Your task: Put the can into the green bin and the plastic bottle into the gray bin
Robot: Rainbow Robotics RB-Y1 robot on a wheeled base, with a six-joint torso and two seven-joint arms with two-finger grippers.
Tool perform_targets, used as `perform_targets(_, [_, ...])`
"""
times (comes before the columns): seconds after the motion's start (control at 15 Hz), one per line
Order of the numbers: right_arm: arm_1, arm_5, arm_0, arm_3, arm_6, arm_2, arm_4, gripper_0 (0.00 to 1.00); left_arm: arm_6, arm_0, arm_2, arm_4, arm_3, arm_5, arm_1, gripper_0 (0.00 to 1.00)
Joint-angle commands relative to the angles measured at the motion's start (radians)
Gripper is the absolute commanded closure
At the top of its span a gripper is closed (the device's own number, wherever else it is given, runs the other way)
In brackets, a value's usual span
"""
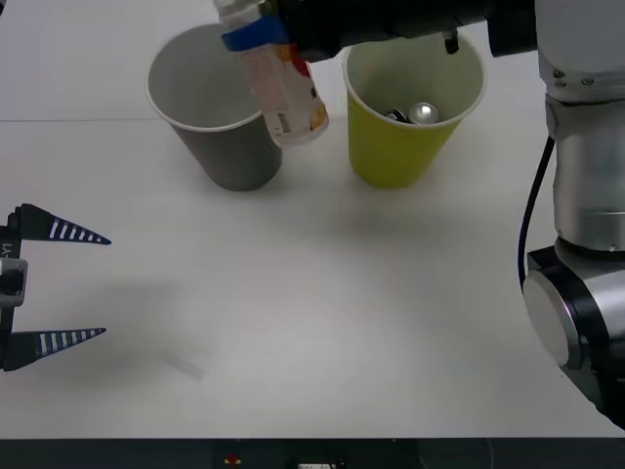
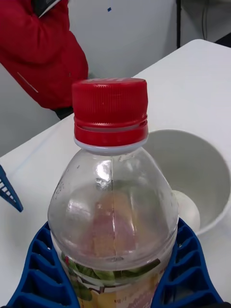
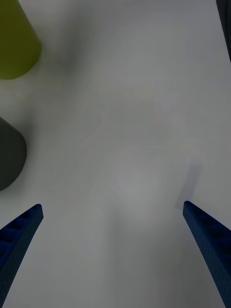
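Plastic bottle (image 1: 288, 93): clear, with a red cap and pale label, held tilted in the air above the table, just beside the rim of the gray bin and between the two bins.
Right gripper (image 2: 115, 284): its blue ribbed fingers (image 2: 33, 274) are pressed against both sides of the bottle's body, pinching it below the shoulders; in the front view the arm reaches in from the right, over the far side of the table.
Gray bin (image 1: 210, 107): upright on the white table (image 1: 322, 313), to the left of the green bin.
Green bin (image 1: 405, 147): upright, just beside the gray one.
Can (image 1: 422, 113): inside the green bin, silver top showing.
Left gripper (image 1: 61, 285): at the table's left edge, well apart from the bins, fingers spread wide and holding nothing.
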Motion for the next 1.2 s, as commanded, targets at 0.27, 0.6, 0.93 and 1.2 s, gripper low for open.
perform_targets(0.27, [0.019,0.228,-0.235,0.394,0.015,0.038,0.035,1.00,0.000,0.000,0.000,0.000,0.000,0.000,0.000,0.00])
perform_targets(0.6, [0.053,0.509,-0.405,0.769,0.101,0.136,0.006,1.00,0.000,0.000,0.000,0.000,0.000,0.000,0.000,0.00])
perform_targets(0.93, [0.056,0.590,-0.560,1.068,0.167,0.274,-0.117,1.00,0.000,0.000,0.000,0.000,0.000,0.000,0.000,0.00])
perform_targets(1.2, [0.082,0.675,-0.600,1.177,0.207,0.363,-0.195,1.00,0.000,0.000,0.000,0.000,0.000,0.000,0.000,0.00])
